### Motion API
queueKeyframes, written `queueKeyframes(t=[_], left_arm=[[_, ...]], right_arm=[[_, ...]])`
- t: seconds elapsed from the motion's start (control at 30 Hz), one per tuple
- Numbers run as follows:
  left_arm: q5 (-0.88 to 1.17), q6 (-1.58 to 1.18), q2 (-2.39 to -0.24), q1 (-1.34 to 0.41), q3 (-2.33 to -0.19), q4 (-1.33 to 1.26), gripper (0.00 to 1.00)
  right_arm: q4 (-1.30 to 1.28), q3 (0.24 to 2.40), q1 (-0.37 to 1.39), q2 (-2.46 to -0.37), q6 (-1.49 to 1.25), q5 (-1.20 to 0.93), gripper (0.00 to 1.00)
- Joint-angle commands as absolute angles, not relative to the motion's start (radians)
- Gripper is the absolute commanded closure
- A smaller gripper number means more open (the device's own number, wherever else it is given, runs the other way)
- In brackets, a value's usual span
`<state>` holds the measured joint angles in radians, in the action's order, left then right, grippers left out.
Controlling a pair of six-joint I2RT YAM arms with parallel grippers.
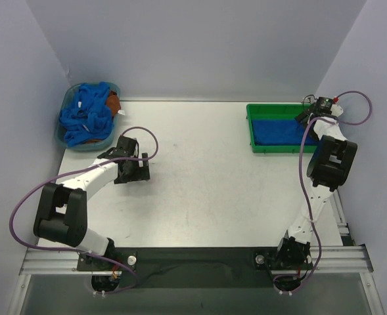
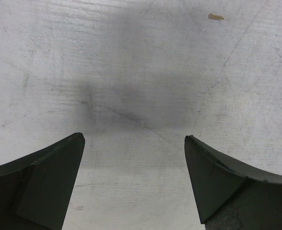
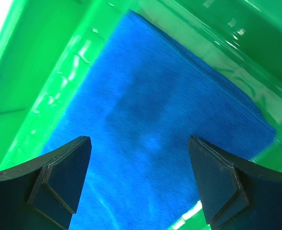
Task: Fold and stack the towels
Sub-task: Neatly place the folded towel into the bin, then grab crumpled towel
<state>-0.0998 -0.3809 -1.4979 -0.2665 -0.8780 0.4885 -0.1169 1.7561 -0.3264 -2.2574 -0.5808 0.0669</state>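
Right wrist: right claw (image 3: 138, 141) gapes over the folded towel (image 3: 155, 86), left claw (image 2: 133, 136) open too; piled towels (image 1: 87, 118) look limp, so pinch a corner.

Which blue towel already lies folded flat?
The royal-blue terry towel in the green plastic tray, far right; the other blue towels sit crumpled in the blue basket, far left.

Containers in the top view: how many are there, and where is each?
2. A blue basket in the far-left corner holds crumpled blue towels and an orange-brown cloth; a green tray at far right holds a folded blue towel, the right gripper over it. No others show.
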Motion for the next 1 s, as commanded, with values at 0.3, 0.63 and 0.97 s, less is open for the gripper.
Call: queueKeyframes(t=[0.3, 0.63, 0.97], left_arm=[[-0.097, -0.376, -1.371, -0.262, -0.916, 0.429, 0.03], [-0.208, -0.417, -1.413, -0.144, -1.280, 0.529, 0.04], [-0.324, -0.529, -1.774, 0.103, -1.659, 0.495, 0.12]], right_arm=[[0.025, 1.649, -0.239, -1.953, -0.459, -0.049, 0.14], [-0.132, 1.346, -0.077, -1.528, -0.425, -0.127, 0.09], [-0.144, 0.970, 0.175, -1.255, -0.433, -0.207, 0.10]])
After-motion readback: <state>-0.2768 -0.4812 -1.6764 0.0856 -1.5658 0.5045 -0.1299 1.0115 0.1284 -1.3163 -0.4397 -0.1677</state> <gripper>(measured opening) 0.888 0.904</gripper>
